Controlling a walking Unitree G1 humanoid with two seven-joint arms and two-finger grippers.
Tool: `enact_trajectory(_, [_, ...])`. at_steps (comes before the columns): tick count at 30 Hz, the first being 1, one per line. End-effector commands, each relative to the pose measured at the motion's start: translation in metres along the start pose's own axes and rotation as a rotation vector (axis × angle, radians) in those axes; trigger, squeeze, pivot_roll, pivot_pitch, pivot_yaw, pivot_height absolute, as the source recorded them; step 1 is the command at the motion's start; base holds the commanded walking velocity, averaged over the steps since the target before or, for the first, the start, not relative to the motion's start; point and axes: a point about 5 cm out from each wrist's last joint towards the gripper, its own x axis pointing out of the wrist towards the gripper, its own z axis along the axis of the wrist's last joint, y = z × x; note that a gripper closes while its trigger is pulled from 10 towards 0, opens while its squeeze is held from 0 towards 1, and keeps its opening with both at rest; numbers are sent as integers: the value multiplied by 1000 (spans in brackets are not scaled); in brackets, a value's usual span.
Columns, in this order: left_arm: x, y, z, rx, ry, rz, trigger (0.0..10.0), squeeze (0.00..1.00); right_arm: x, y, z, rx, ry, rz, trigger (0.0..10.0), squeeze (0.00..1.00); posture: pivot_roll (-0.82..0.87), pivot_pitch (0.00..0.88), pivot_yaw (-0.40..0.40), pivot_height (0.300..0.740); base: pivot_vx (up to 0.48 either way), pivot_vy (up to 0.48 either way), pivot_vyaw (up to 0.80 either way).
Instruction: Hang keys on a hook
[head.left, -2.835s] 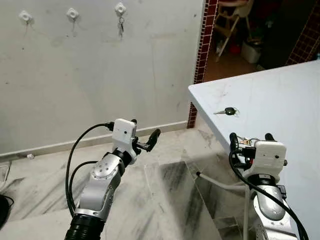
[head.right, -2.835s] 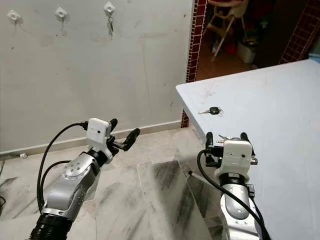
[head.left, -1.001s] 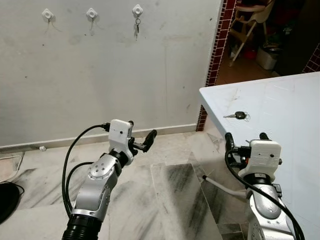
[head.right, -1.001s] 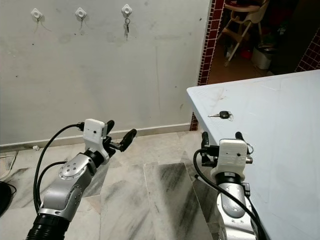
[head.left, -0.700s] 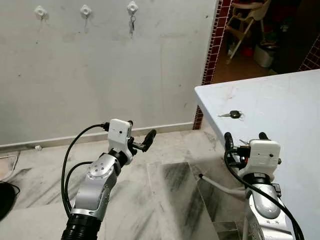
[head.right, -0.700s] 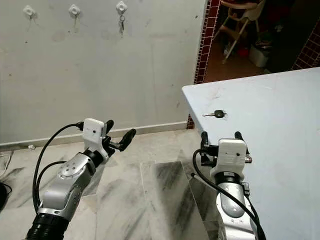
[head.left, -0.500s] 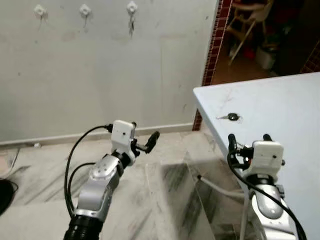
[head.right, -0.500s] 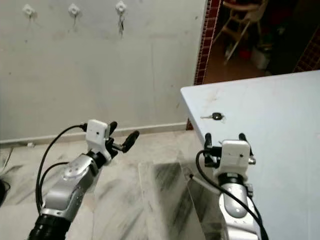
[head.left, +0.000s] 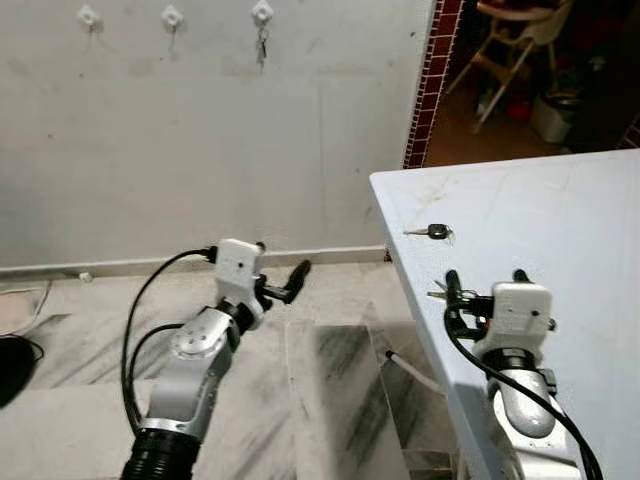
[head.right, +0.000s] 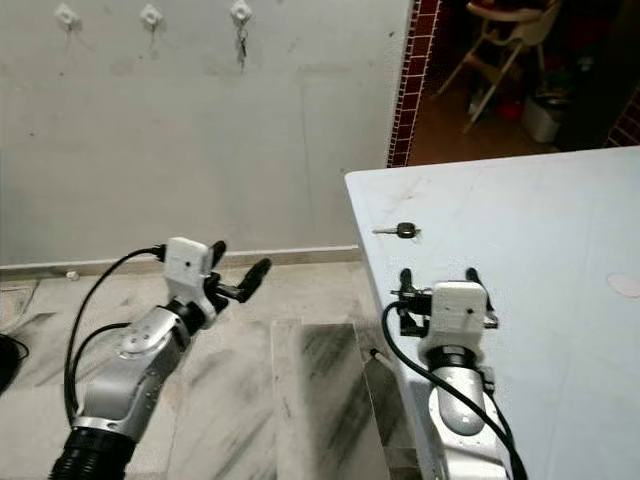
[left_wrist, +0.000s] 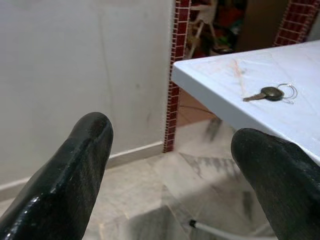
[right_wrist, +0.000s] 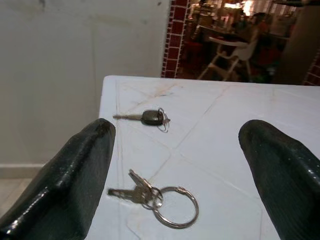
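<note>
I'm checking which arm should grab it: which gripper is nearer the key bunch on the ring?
Right. The right gripper hovers open just short of the key bunch on the table; the left gripper is off over the floor.

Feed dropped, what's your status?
Both hands open: right hand over table, facing key ring. Left hand idle. One hook taken. Nothing in the way.

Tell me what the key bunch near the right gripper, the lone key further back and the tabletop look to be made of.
Key bunch: bare silvery metal, shiny, on a thin wire-like ring. Lone key: metal blade with a dark head, probably plastic or rubber, going by its matte look. Table: smooth pale surface with faint scratches and tile-like lines; could be laminate or stone, hard to tell. The right gripper is open just before the bunch.
</note>
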Motion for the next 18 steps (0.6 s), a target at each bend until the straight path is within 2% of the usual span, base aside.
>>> enact_trajectory(1, [-2,7,0,18,17,18,10000,0,1,5,1,18,11,21,10000,0,16,0,29,740,0,0,0])
enact_trajectory(3, [-2,7,-2,9,35,12,10000,0,2,6,0,24,20,28,10000,0,16,0,29,740,0,0,0])
enact_trajectory(4, [-2,3,-9,-26,102,-35,10000,0,5,9,-2,33,51,49,10000,0,16,0,29,740,0,0,0])
enact_trajectory(7, [-3,-2,-12,-42,141,-87,10000,0,7,12,-6,36,89,65,10000,0,30,0,33,740,0,0,0])
enact_trajectory(8, [-3,-10,-12,-45,162,-152,10000,0,10,15,-10,51,123,76,10000,0,33,0,35,740,0,0,0])
enact_trajectory(15, [-5,-24,-7,-85,210,-273,10000,0,22,25,-6,68,166,102,10000,0,36,0,39,740,0,0,0])
enact_trajectory(18, [-11,-33,-2,-110,241,-350,10000,0,31,27,-6,35,187,61,10000,0,41,0,41,740,0,0,0])
